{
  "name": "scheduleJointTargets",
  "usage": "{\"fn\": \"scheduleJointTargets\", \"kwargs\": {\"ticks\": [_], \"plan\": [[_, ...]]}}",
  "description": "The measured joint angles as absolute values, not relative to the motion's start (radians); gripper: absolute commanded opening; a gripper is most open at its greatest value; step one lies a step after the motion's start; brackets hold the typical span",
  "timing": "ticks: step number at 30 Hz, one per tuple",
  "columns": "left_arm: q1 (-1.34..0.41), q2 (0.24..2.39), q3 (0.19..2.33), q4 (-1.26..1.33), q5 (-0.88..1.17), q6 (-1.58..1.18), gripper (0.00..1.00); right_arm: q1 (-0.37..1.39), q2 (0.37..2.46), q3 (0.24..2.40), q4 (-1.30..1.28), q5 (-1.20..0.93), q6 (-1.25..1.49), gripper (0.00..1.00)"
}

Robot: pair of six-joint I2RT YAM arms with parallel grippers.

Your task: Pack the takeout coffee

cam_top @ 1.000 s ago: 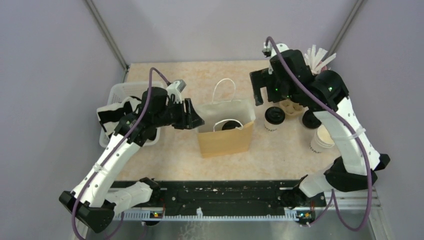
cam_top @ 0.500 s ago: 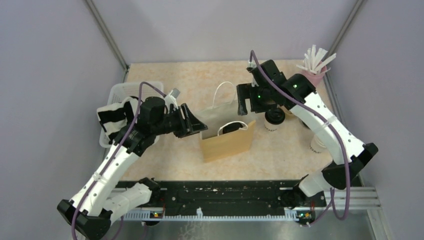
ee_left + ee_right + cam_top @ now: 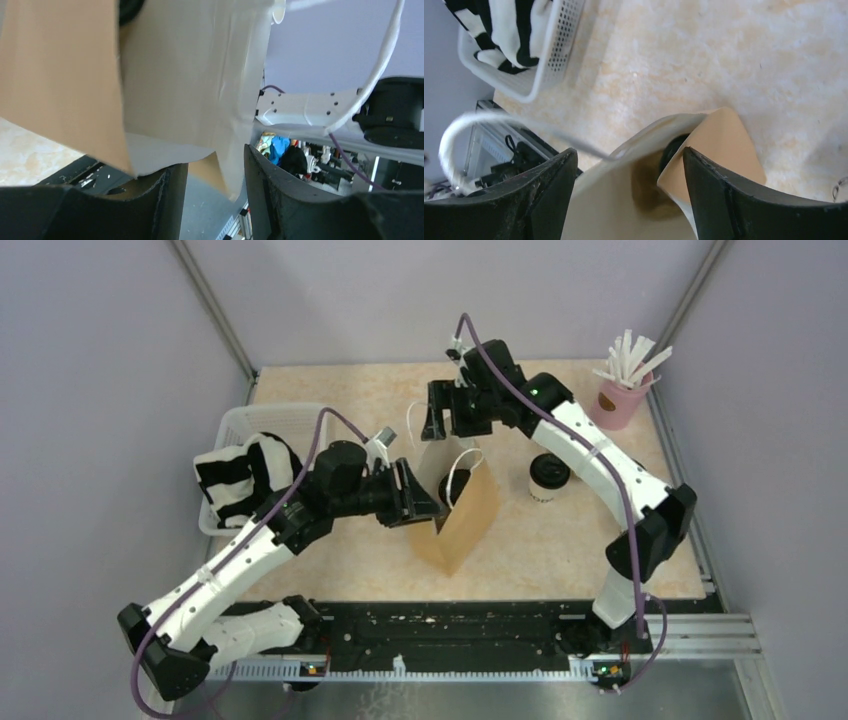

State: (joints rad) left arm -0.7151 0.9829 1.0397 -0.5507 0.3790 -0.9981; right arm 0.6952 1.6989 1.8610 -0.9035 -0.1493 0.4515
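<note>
Paper bag and capped cup mid-table; open tabletop near right.

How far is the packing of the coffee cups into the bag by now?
Done: one black lid shows inside the brown paper bag, so one cup seems packed. In hand: no cup; the left gripper straddles the bag's wall and the right gripper, open, hangs over its mouth. Left: at least the lidded cup standing on the table.

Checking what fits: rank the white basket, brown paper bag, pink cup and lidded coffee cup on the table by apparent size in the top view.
1. white basket
2. brown paper bag
3. pink cup
4. lidded coffee cup
</note>
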Motion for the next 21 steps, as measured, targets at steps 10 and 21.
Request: {"fn": "scheduleJointTargets", "kwargs": {"ticks": [10, 21], "plan": [[-0.903, 1.063, 1.111, -0.559, 0.221, -1.006, 0.58, 0.686, 2.014, 2.308, -0.943, -0.143, 0.369, 0.85], [-0.905, 0.996, 1.368, -0.848, 0.081, -0.891, 0.69, 0.583, 1.894, 2.338, -1.148, -0.027, 0.308, 0.93]]}}
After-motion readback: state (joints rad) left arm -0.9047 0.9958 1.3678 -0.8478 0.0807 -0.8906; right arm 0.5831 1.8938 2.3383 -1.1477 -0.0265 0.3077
